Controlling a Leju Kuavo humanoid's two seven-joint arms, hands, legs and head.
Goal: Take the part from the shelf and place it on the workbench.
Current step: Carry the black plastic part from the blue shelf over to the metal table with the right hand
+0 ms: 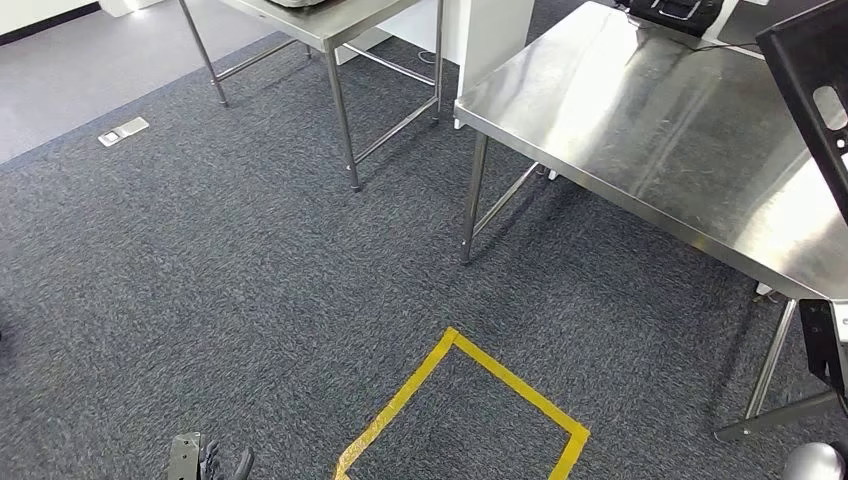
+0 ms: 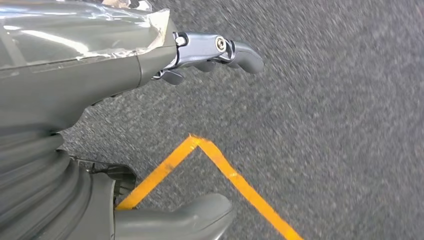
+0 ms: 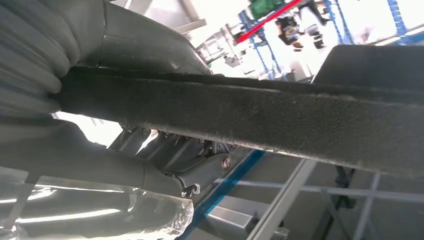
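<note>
Head view looked down on grey carpet (image 1: 200,260) w/ a yellow tape square (image 1: 470,400) near the bottom. A steel workbench (image 1: 660,140) filled the upper right, its near corner just above one leg, bare top toward that corner; dark gear sat at its far edge. A second steel table (image 1: 330,25) stood apart upper left, w/ a wide strip of carpet between the two. A small grey floor plate (image 1: 123,131) lay far left.

The part (image 1: 815,110), a flat black panel, came in at the right edge over the workbench's right side. Right wrist view showed what the head view didn't: the part's (image 3: 280,120) fuzzy black edge ran straight across the right hand (image 3: 165,165), fingers wrapped under it and the palm side above, so the hand gripped it. Blue racks showed blurred behind.

Left hand (image 1: 200,462) just peeked in at the bottom edge of the head view. Left wrist view had it (image 2: 210,52) over the carpet and tape corner (image 2: 197,142), fingers apart from the thumb, holding nothing.

No readable writing anywhere.
</note>
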